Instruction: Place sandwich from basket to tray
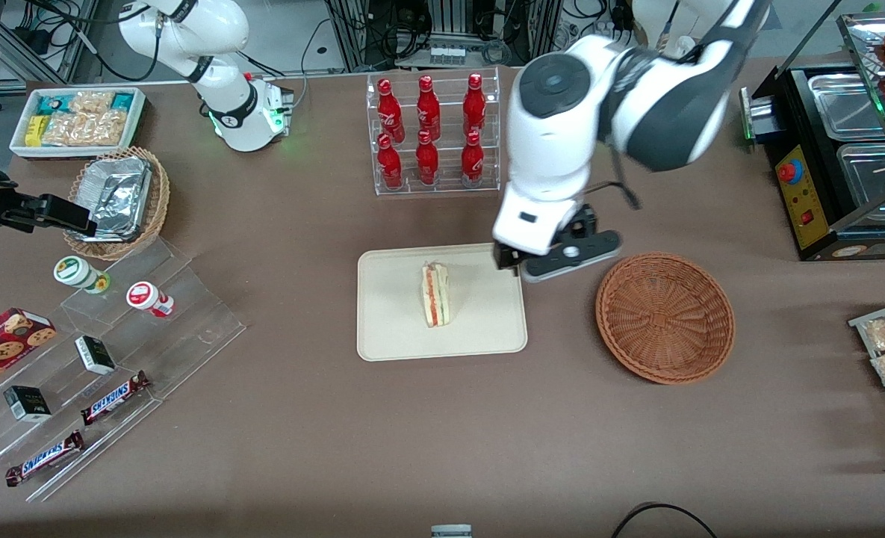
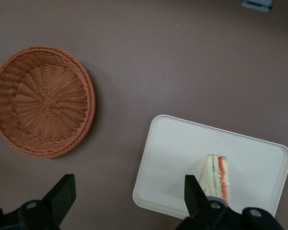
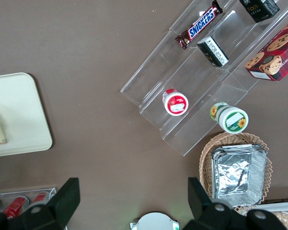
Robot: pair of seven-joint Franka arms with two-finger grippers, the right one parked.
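Closest to us, the basket point(image 1: 665, 317) sits empty while the sandwich point(image 1: 435, 294) already lies on the tray point(image 1: 397, 329), so we judge the job nearly done, our gripper point(image 1: 554, 263) hovering spread and empty between tray and basket.

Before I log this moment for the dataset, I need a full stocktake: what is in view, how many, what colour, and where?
sandwich: one, white with red and green filling, on the tray
tray: one, cream, mid-table
basket: one, reddish-brown wicker, empty, beside the tray toward the working arm's end
cola bottles: six, red, in a clear rack farther from the camera than the tray
foil container: one, silver, in a tan wicker basket toward the parked arm's end
Snickers bars: two, brown, on a clear stepped stand
snack bins: two, white, holding packets
gripper: left arm's, black, open, above the tray's edge nearest the basket
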